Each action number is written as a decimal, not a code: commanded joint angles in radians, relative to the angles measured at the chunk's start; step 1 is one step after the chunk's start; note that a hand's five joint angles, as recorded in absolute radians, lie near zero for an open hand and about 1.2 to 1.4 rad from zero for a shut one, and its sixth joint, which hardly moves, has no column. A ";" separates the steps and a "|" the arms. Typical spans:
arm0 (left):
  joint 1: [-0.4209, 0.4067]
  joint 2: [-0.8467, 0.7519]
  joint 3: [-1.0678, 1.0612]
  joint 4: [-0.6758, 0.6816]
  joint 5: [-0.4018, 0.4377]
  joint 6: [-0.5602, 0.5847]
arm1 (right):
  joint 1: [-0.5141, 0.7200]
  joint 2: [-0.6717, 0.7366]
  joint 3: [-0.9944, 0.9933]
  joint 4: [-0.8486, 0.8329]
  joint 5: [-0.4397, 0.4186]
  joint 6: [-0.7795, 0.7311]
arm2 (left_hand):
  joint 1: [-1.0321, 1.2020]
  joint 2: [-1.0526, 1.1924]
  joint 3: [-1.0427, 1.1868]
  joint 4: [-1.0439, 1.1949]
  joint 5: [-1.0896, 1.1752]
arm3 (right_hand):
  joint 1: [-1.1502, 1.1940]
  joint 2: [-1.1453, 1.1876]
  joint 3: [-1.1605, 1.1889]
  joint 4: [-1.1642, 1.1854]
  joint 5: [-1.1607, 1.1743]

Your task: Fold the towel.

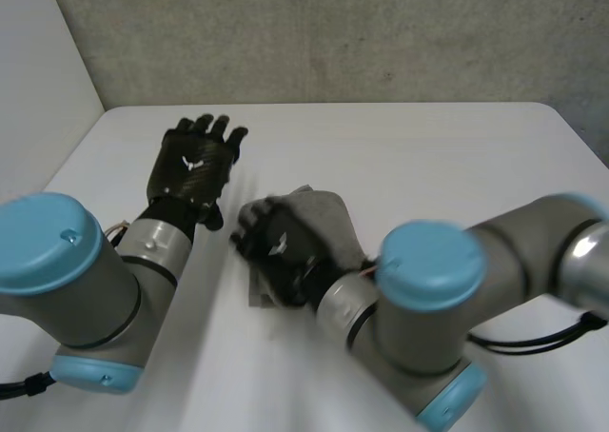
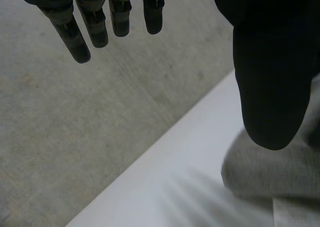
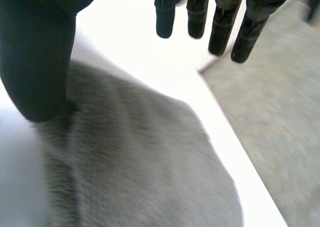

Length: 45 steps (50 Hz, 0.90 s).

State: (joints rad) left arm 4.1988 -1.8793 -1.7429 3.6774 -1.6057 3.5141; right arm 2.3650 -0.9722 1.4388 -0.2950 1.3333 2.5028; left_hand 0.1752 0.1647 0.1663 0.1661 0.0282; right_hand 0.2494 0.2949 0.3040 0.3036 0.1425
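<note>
You are holding your right hand [image 1: 281,251] open over the towel [image 1: 328,218]: its fingers [image 3: 220,29] are hanging straight, the thumb is standing apart from them, and nothing is being pinched. The grey cloth is lying under its palm; I cannot tell whether the palm is touching it. Your left hand [image 1: 195,161] is sitting at 10 o'clock from the towel, apart from it, fingers straight and relaxed, holding nothing.

The towel is lying near the middle of the table [image 1: 428,156] as a small, rumpled bundle that looks partly doubled over. I am judging it to be light, soft and limp, with a nap that gives your fingers some bite. It is likely to sag from wherever you lift it and to slide on the smooth top if you only push. Pinching an outer corner or a free edge looks better than grabbing the bulk, with your other hand pinning the opposite side.

The tabletop is showing as white and smooth, with plenty of bare room around the cloth. A grey concrete wall [image 1: 333,32] is standing at 12 o'clock
</note>
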 commanded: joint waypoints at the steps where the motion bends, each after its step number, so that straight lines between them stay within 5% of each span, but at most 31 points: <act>1: -0.014 0.011 0.120 -0.086 -0.011 -0.191 | -0.208 -0.169 0.015 0.019 -0.006 0.566 | 0.029 0.040 0.038 0.039 0.002 | -0.075 -0.120 -0.129 -0.129 -0.143; 7: -0.043 -0.040 0.207 -0.172 -0.010 -0.313 | -0.265 -0.158 0.002 0.068 -0.011 0.650 | 0.062 0.072 0.071 0.071 0.034 | -0.075 -0.120 -0.129 -0.129 -0.143; 14: -0.095 -0.191 0.319 -0.298 -0.010 -0.509 | -0.299 0.010 -0.127 0.166 -0.086 0.657 | 0.071 0.081 0.079 0.080 0.043 | -0.075 -0.120 -0.129 -0.129 -0.143; 27: -0.077 -0.366 0.304 -0.349 -0.016 -0.538 | -0.302 0.233 -0.331 0.378 -0.074 0.551 | 0.068 0.078 0.077 0.077 0.040 | -0.075 -0.120 -0.129 -0.129 -0.143; 37: -0.071 -0.304 0.296 -0.401 -0.017 -0.425 | -0.317 0.069 -0.322 0.382 0.001 0.495 | 0.056 0.066 0.065 0.065 0.028 | -0.075 -0.120 -0.129 -0.129 -0.143; 45: -0.028 -0.011 0.335 -0.410 -0.014 -0.382 | -0.360 -0.209 -0.276 0.375 0.150 0.501 | 0.044 0.055 0.053 0.053 0.017 | -0.075 -0.120 -0.129 -0.129 -0.143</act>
State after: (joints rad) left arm 4.1300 -2.1270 -1.4420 3.2760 -1.6219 3.0991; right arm 2.0451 -0.9691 1.1254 0.0880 1.3664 2.9963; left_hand 0.2095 0.2084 0.2093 0.2089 0.0282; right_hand 0.2070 0.2240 0.2135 0.2323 0.0471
